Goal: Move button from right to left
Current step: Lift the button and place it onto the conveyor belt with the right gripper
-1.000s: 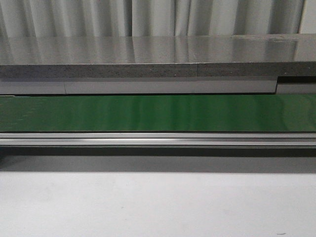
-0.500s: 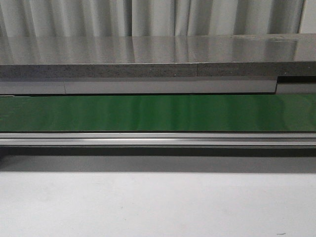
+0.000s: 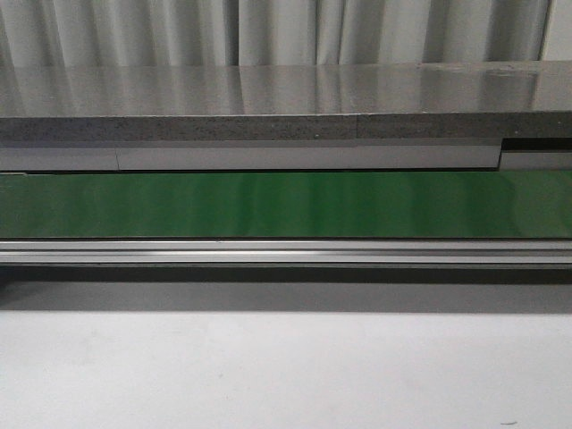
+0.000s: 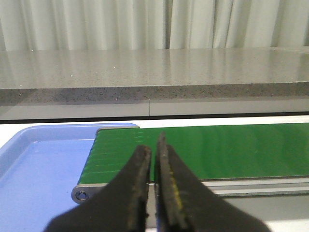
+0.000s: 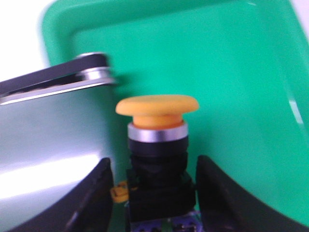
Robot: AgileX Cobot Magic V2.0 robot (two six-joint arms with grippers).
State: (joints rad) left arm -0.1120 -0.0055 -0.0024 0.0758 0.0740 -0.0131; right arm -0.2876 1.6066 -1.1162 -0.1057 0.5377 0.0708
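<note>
- Right wrist view shows the button [image 5: 157, 159] standing upright between the two dark fingers [image 5: 94, 195] of the right claw [image 5: 157, 203].
- Its round orange-yellow cap is on top, with a silver ring under it and then the black blocky body.
- The right claw is closed on the button: both fingers press against it, one on each side, so it grips the button.
- The button is inside a green tray [image 5: 231, 63], which fills the space behind and beside it.
- A curved end of the conveyor, with a black edge and a silver roller [image 5: 96, 75], is close beside the button; this picture is a little blurred.
- Left wrist view shows the left claw [image 4: 154, 193] closed, with its two black fingers [image 4: 133, 193] pressed almost together and nothing between them.
- Beyond the left claw lies the end of the green belt [image 4: 217, 150], and next to that end is a blue tray [image 4: 38, 164].
- A grey speckled worktop [image 4: 154, 67] runs behind the belt, with pale curtains [image 4: 96, 24] further back.
- Front view shows only the green belt [image 3: 286, 204] running across, its metal rail [image 3: 286, 253] below it and the grey worktop [image 3: 286, 89] behind; neither arm nor the button appears in this view.
</note>
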